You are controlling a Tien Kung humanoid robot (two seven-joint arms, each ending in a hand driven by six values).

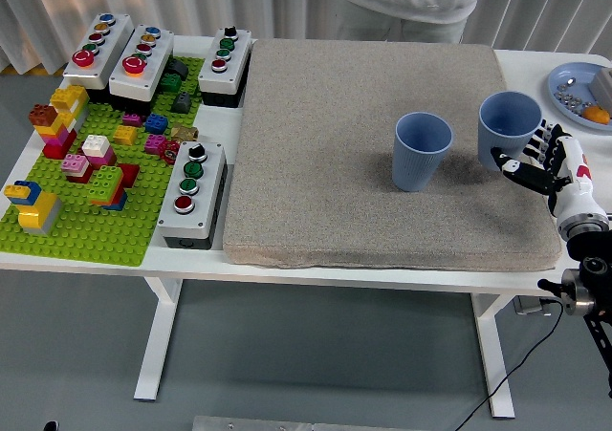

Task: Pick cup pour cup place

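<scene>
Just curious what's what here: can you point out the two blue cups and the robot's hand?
Left blue ribbed cup (pixel 421 160), head view, front wall.
Right blue cup (pixel 507 125), head view, near rim and wall.
Robot's right hand (pixel 545 161), head view, middle of the hand.

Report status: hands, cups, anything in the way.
Right hand shut on right cup, raised off mat. Left hand out of view. Left cup upright, path clear.

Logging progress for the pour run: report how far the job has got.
Done: the right hand has closed around the right-hand pale blue ribbed cup on the grey felt mat. In hand: it appears raised off the mat, though that is hard to confirm. Left: pouring into the other blue cup, upright to its left, then setting the held cup down.
</scene>
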